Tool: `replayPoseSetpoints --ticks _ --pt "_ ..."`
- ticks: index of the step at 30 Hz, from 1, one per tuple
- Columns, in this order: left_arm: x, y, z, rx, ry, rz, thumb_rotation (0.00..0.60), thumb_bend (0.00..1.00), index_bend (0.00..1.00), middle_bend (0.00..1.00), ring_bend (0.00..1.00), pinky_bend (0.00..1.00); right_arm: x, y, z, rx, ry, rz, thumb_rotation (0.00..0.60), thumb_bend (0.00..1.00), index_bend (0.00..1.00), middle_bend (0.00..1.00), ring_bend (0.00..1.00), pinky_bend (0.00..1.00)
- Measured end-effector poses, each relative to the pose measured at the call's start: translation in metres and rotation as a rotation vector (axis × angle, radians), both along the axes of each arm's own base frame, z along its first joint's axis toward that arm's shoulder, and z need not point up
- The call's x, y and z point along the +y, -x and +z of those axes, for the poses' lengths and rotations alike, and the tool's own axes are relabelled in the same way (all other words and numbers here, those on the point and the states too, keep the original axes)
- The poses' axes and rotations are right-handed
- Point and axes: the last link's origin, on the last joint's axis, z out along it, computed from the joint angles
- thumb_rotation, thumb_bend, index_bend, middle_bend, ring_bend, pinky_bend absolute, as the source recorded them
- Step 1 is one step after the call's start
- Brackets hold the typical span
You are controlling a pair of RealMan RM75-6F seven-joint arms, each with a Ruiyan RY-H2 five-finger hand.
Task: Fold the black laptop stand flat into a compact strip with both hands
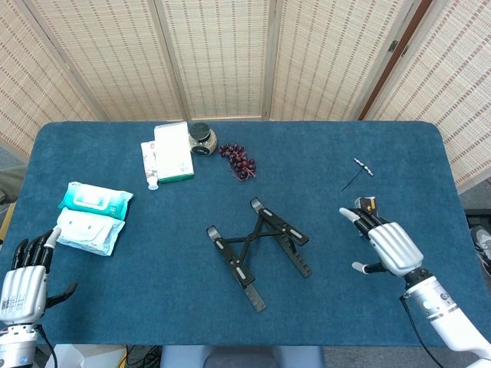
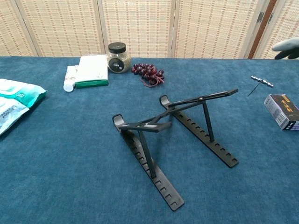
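The black laptop stand (image 1: pixel 258 251) stands unfolded in the middle of the blue table, its two slotted rails splayed and its props raised; in the chest view the stand (image 2: pixel 173 140) is propped up with crossed struts. My right hand (image 1: pixel 387 244) hovers open to the right of the stand, fingers apart, holding nothing; only a blurred fingertip of the right hand (image 2: pixel 287 46) shows at the chest view's top right edge. My left hand (image 1: pixel 27 280) is open at the table's front left corner, far from the stand.
Two wet-wipe packs (image 1: pixel 90 218) lie at the left. A white box (image 1: pixel 173 151), a jar (image 1: pixel 202 139) and dark red grapes (image 1: pixel 239 160) sit at the back. A small dark box (image 2: pixel 281 111) and a thin metal tool (image 1: pixel 357 173) lie at the right.
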Motion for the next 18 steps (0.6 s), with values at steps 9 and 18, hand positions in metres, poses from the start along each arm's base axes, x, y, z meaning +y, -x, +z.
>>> replayPoseSetpoints --ticks 9,18 --pt "-0.001 -0.002 0.0 0.0 -0.003 -0.002 0.6 0.15 0.03 0.09 0.09 0.0 -0.006 -0.007 -0.016 0.027 -0.188 0.022 0.6 0.03 0.06 0.23 0.2 0.39" --pt "-0.003 0.0 0.001 0.002 -0.006 0.007 0.6 0.15 0.03 0.09 0.09 0.0 -0.008 -0.013 -0.038 0.077 -0.321 0.055 0.6 0.03 0.06 0.23 0.2 0.39"
